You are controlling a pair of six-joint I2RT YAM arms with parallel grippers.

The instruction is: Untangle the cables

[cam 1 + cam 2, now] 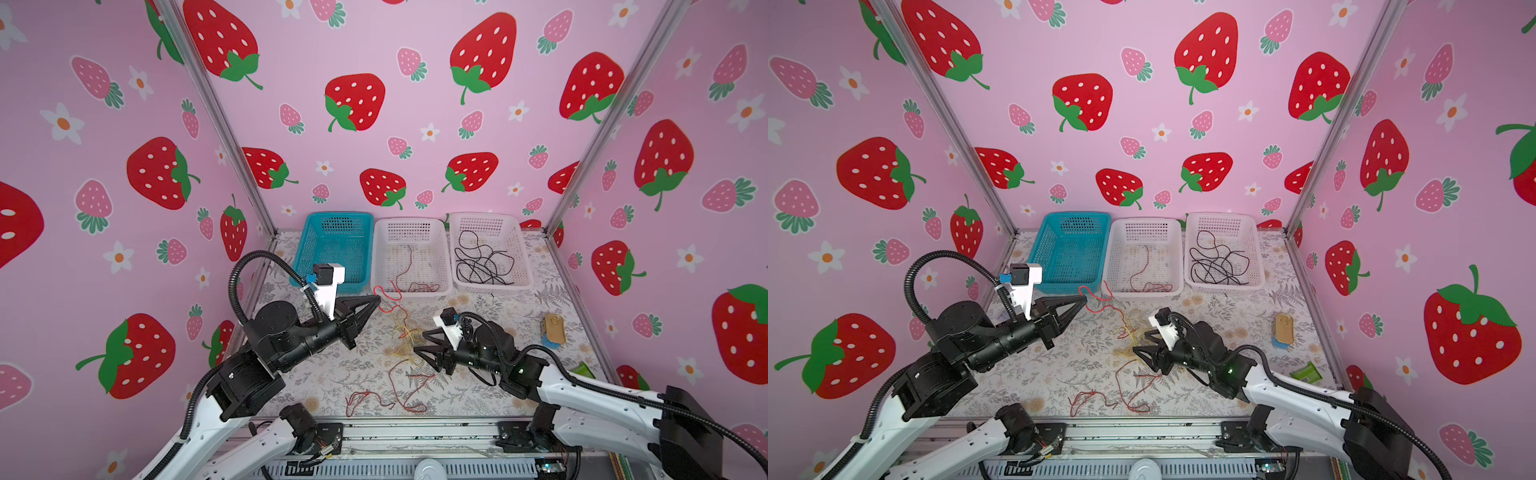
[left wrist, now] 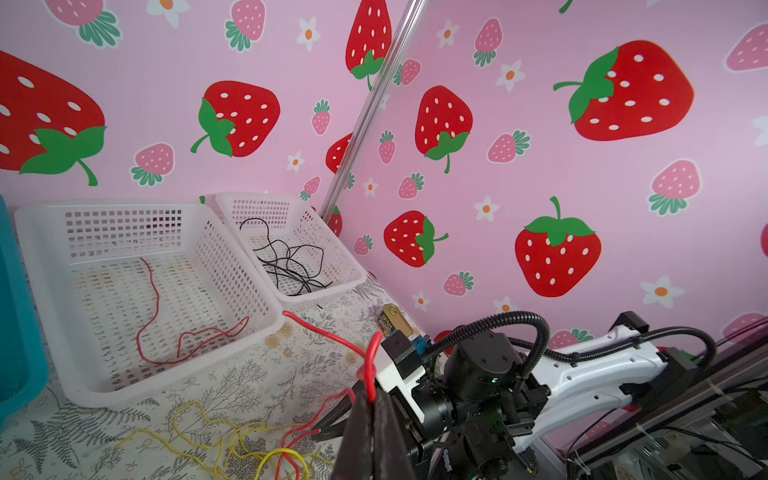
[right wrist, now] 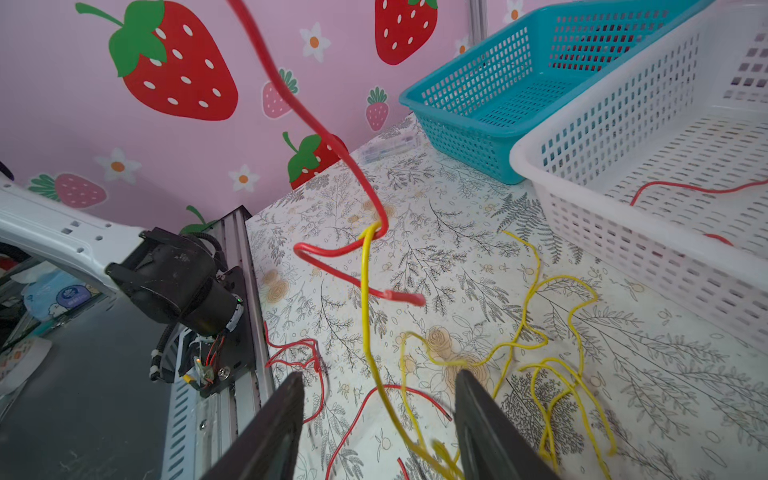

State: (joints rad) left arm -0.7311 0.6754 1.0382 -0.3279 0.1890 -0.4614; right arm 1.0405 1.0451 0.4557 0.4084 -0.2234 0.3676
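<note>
Red cable, pinched in the closed left gripper, hooks the yellow cable; pulling may drag yellow along. Right gripper stands wide, holding nothing; yellow lies unanchored.

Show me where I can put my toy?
Bare tablecloth between the white plastic basket of black cables and the flat gold tin; the blue plastic basket too. Crowded: the middle, where thin yellow cables and red cables tangle.
</note>
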